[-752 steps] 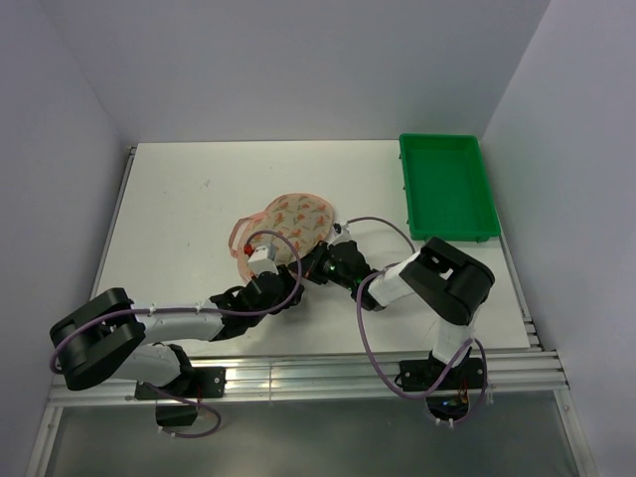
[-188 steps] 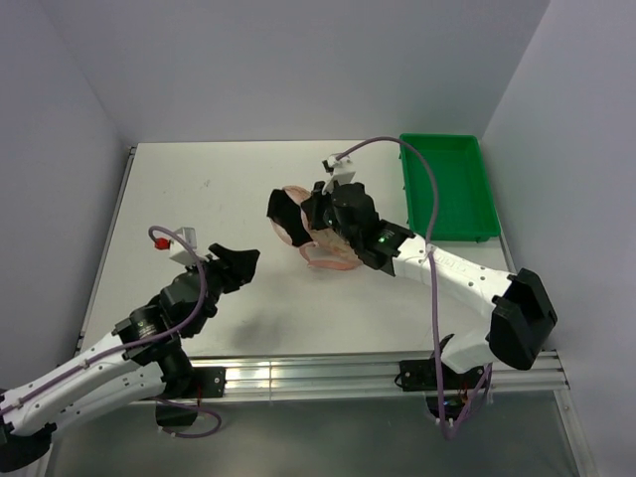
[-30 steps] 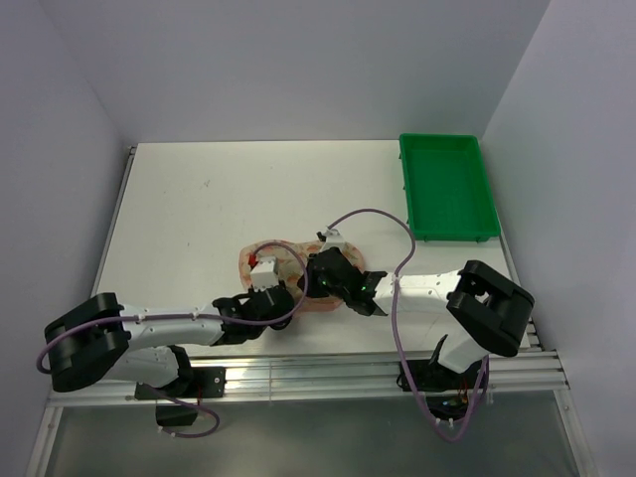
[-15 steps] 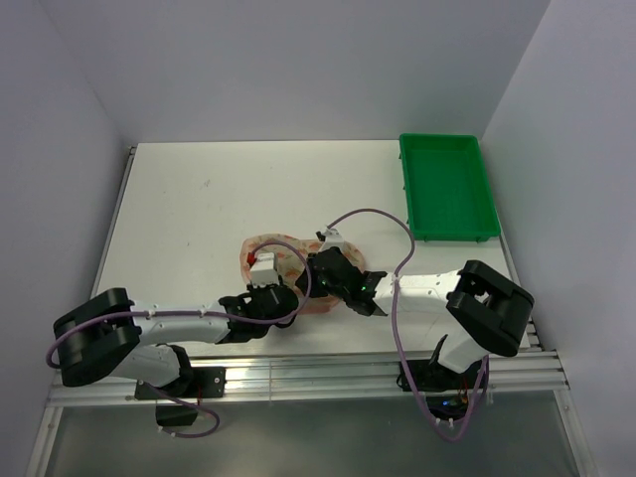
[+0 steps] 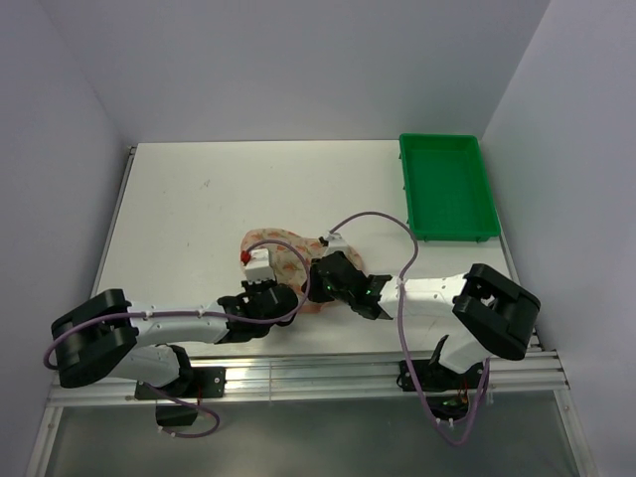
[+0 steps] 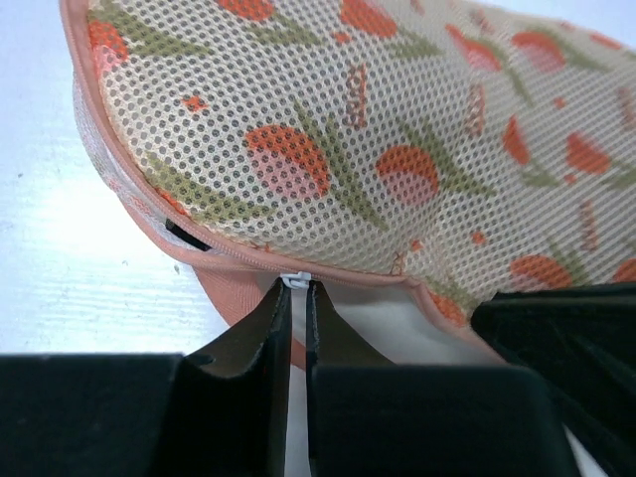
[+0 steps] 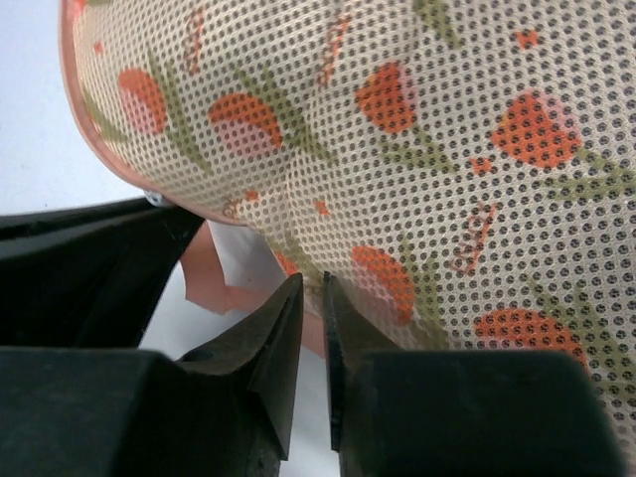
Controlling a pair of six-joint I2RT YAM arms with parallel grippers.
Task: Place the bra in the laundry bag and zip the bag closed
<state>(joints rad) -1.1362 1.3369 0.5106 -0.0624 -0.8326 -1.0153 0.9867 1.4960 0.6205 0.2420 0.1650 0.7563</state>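
Observation:
The laundry bag [image 5: 283, 253] lies on the table near the front middle. It is peach-pink mesh with red-orange marks and fills the left wrist view [image 6: 397, 149] and the right wrist view [image 7: 447, 149]. My left gripper [image 6: 296, 288] is shut on the white zip pull [image 6: 296, 279] at the bag's pink trim. My right gripper [image 7: 310, 288] is shut on the bag's near edge, just right of the left gripper [image 5: 283, 296]. The bra is hidden; only a dark sliver [image 6: 187, 236] shows in the zip gap left of the pull.
A green plastic tray [image 5: 447, 189] stands at the back right. The right gripper's black body [image 6: 566, 328] sits close beside the left one. Both arms stretch low along the table's front edge [image 5: 328, 350].
6.3 s ago the right gripper held the bag up further back and the left arm was away. Both grippers are now at the bag's near edge. In the last second the left wrist shifted slightly left.

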